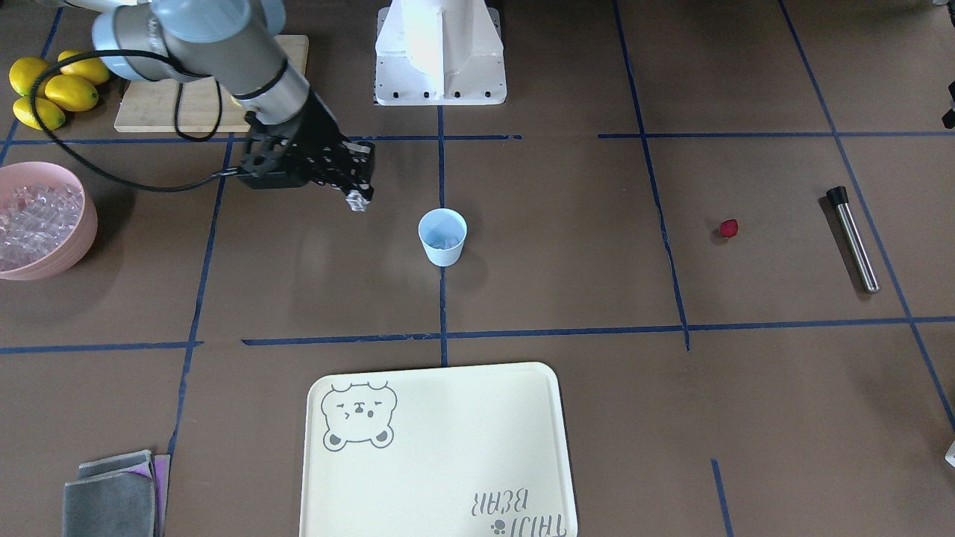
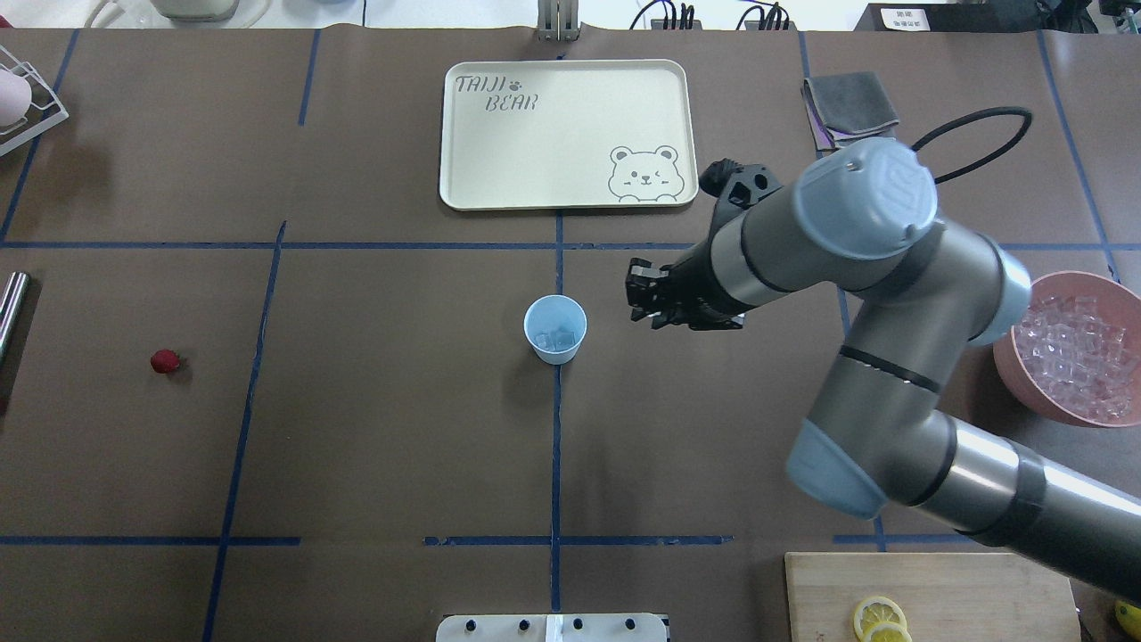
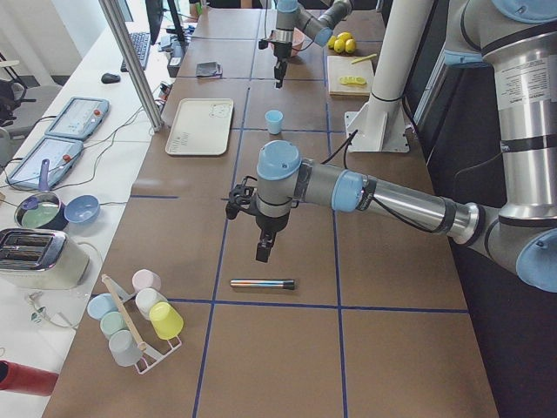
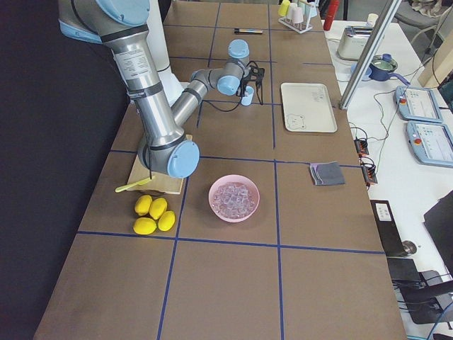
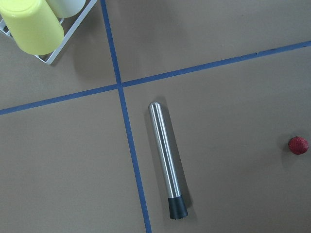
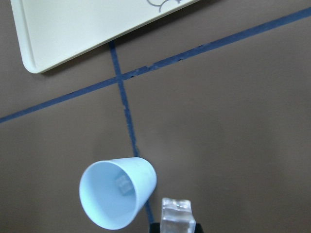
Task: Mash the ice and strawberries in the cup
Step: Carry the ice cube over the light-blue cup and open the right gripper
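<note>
Far left: steel muddler [image 5: 166,160] lying flat, left gripper [image 3: 264,253] hung above it (fingers wide open). Strawberry [image 2: 165,361] lying alone, well left of cup [image 2: 555,328]. Centre: cup upright, few ice pieces [image 2: 559,339] inside. Just right: right gripper [image 1: 359,195], raised, clamped on ice cube [image 6: 178,218]. Far right: pink bowl [image 2: 1005,361] heaped with loose ice [image 2: 1074,357].

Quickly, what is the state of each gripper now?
Left gripper: open, empty, above the muddler.
Right gripper: closed, holding an ice cube.
</note>
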You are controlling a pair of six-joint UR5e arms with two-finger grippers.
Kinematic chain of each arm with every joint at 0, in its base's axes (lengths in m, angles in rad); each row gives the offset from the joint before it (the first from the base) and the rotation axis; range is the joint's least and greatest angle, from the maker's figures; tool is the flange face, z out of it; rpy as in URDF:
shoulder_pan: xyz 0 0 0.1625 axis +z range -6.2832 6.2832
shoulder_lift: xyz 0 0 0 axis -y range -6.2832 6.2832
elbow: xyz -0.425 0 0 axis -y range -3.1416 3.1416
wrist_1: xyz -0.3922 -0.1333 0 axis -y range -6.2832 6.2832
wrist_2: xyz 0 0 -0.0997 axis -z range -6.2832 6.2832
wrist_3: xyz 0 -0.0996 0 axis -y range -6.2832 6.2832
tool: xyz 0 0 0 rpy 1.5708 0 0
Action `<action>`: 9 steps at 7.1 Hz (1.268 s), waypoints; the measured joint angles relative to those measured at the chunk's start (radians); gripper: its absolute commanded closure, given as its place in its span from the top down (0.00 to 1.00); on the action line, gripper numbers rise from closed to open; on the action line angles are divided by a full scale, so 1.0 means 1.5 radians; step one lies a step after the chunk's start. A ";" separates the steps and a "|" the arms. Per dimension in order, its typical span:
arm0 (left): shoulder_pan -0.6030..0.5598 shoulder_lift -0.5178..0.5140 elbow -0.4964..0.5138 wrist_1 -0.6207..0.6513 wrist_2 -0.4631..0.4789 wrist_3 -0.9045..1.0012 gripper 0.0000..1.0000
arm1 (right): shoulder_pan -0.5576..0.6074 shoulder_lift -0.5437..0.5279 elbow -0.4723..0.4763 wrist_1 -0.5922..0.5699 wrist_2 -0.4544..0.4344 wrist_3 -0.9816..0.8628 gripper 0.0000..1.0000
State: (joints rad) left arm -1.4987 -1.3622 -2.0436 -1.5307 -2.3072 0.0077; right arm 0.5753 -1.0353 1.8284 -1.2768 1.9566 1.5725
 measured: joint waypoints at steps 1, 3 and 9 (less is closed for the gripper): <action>0.000 0.000 0.000 0.000 0.000 0.000 1.00 | -0.034 0.049 -0.045 0.002 -0.045 0.033 0.02; 0.000 0.000 -0.001 0.001 0.000 0.000 1.00 | -0.071 0.089 -0.089 0.005 -0.100 0.054 0.20; 0.000 0.008 0.000 0.000 0.000 0.001 1.00 | -0.081 0.096 -0.102 0.007 -0.115 0.053 0.57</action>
State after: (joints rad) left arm -1.4987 -1.3503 -2.0434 -1.5309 -2.3071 0.0087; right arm 0.4541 -0.8918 1.6752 -1.2667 1.7845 1.6521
